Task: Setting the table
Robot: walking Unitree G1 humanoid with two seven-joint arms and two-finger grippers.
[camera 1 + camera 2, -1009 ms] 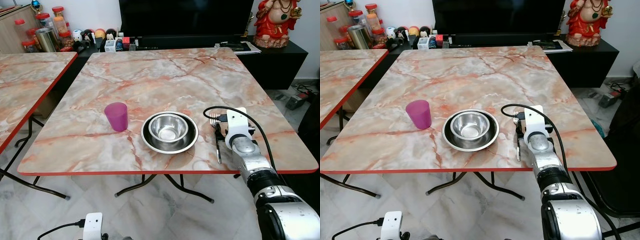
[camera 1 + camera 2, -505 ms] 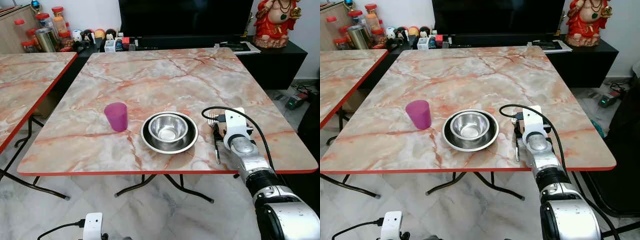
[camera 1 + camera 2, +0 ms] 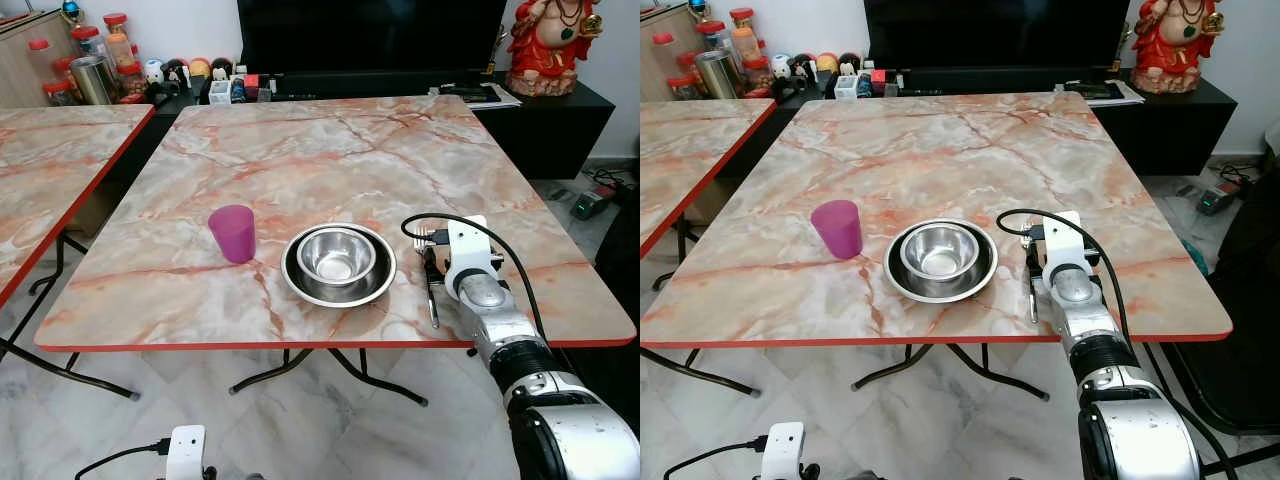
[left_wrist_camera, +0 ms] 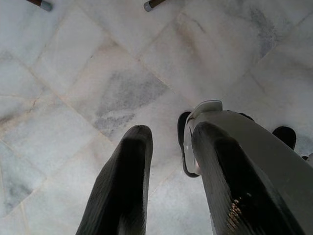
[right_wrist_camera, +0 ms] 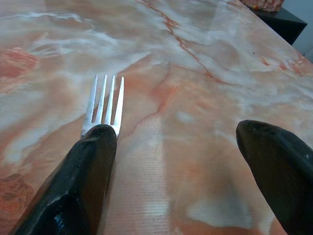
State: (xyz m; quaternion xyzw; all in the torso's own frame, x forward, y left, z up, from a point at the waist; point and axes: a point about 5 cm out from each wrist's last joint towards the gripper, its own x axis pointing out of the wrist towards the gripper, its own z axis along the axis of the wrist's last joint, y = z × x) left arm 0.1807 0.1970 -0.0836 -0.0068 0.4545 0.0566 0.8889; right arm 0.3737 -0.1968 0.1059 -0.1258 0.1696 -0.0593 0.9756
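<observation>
The marble tabletop [image 3: 300,160] carries a steel bowl on its plate [image 3: 339,264], a purple cup [image 3: 233,232] to its left, and a fork [image 3: 431,285] lying flat to its right. Right tool [image 5: 181,166] gapes wide above the fork, released; setting looks nearly complete.

We see an evenly lit room in bright, soft daylight-like light, with both head views sharp and free of motion blur. The marble table [image 3: 330,150] carries a pale sheen across its far half, and the steel bowl [image 3: 337,256] shows small bright reflections. Shadows under the table are faint. In the right wrist view the near black fingers [image 5: 83,186] are soft, out of focus; the fork [image 5: 105,105] is crisp.
</observation>
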